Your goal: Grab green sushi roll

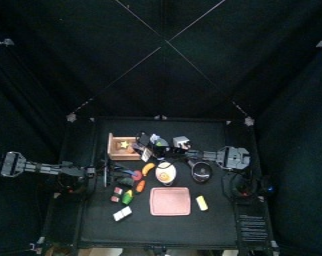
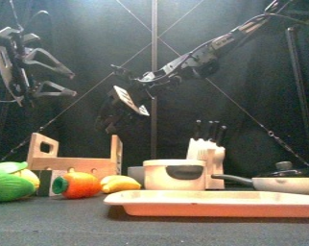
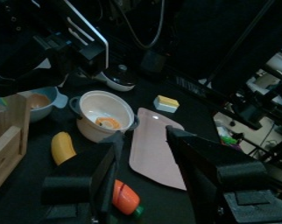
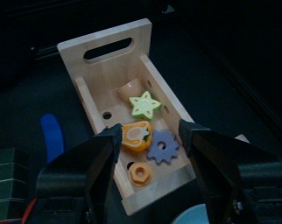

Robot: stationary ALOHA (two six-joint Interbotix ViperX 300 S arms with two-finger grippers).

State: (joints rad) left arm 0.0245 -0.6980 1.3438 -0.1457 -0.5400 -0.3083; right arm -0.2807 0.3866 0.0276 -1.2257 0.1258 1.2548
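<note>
The green sushi roll [image 2: 6, 181] lies at the table's front left corner, beside a carrot [image 2: 78, 183]. My left gripper [image 2: 58, 77] hangs high above it with its jaws wide open and nothing between them. In the left wrist view the left gripper [image 3: 146, 153] looks down on the pink tray [image 3: 150, 144], and the roll is out of view. My right gripper [image 4: 150, 131] reaches across the middle and hovers open over the wooden box [image 4: 126, 114] of coloured shapes; the right gripper [image 2: 129, 96] holds nothing.
A pink tray [image 2: 208, 202] lies along the front edge. Behind it stand a white pot [image 2: 183, 173], a knife block [image 2: 206, 144] and a pan [image 2: 285, 178]. A banana [image 2: 119, 183] lies by the carrot. The wooden box [image 2: 74, 159] stands behind them.
</note>
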